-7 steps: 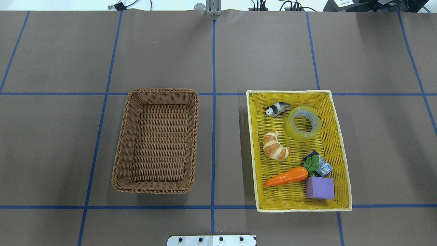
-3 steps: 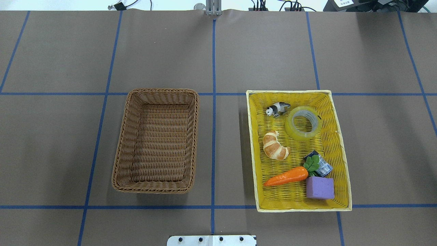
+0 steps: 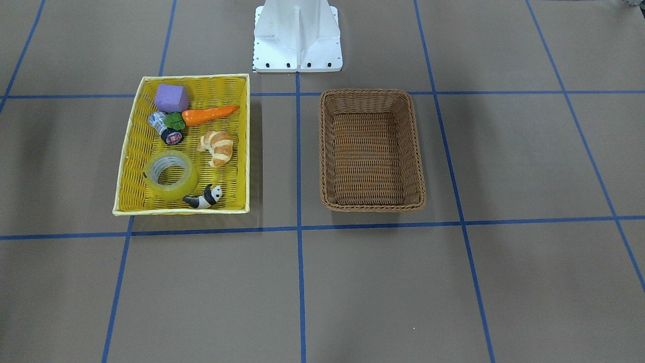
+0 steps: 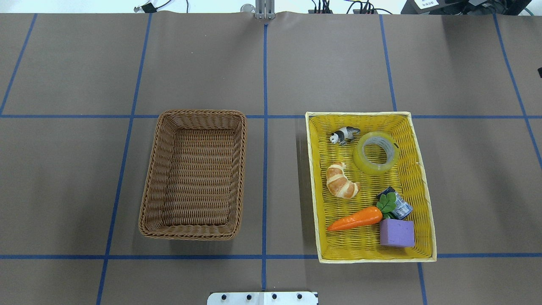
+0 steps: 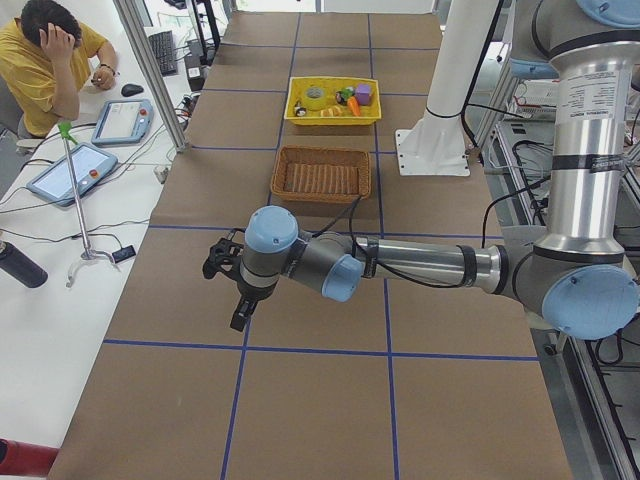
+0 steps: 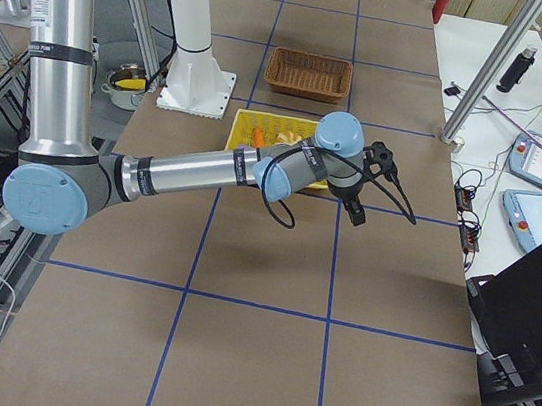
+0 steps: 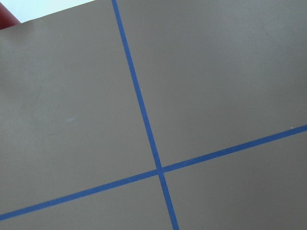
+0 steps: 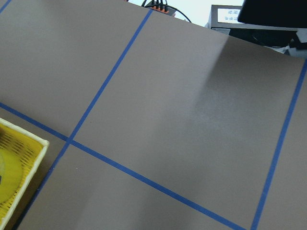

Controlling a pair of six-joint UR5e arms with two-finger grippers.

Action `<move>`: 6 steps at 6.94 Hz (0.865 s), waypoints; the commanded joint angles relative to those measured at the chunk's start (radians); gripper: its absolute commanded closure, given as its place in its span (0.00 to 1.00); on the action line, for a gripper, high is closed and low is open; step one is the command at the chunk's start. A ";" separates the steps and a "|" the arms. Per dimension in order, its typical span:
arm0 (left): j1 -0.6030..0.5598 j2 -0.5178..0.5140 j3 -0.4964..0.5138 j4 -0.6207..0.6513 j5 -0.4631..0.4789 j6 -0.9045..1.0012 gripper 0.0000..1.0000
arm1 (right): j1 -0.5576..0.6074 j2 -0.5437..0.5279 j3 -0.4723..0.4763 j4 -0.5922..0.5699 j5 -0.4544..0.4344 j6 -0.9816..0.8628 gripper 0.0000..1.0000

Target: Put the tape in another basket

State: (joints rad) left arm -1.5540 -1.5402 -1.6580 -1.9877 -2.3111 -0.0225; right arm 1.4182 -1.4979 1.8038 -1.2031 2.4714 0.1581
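The tape [image 4: 376, 152], a yellowish-green roll lying flat, sits in the far right part of the yellow basket [image 4: 313, 190]; it also shows in the front view [image 3: 170, 174]. The brown wicker basket [image 4: 190, 235] stands empty to the left, also seen in the front view [image 3: 373, 204]. My left gripper [image 5: 225, 270] hovers over bare table far left of both baskets. My right gripper [image 6: 371, 177] hovers just right of the yellow basket; only a dark sliver of it [image 4: 540, 72] reaches the overhead view. Both are open.
The yellow basket also holds a croissant [image 4: 341, 181], a carrot [image 4: 355, 218], a purple block [image 4: 396, 233], a toy panda [image 4: 345, 134] and a small bottle [image 4: 400, 205]. The robot's base [image 3: 297, 35] stands on the near side of the baskets. A person [image 5: 50, 60] sits at the far side.
A dark sliver of the right gripper has come in at the overhead view's right edge. The baskets and their contents have not moved.
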 commanded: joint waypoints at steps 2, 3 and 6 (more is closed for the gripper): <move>0.002 0.011 0.000 -0.026 -0.001 -0.002 0.01 | -0.306 0.083 0.092 0.007 -0.200 0.343 0.06; 0.003 0.011 0.003 -0.025 -0.002 -0.002 0.01 | -0.456 0.105 0.104 -0.003 -0.394 0.426 0.06; 0.003 0.011 0.003 -0.025 -0.002 -0.001 0.01 | -0.616 0.075 0.086 -0.006 -0.534 0.439 0.20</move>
State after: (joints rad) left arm -1.5509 -1.5294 -1.6553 -2.0126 -2.3128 -0.0243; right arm 0.8567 -1.4062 1.8981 -1.2081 1.9757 0.5982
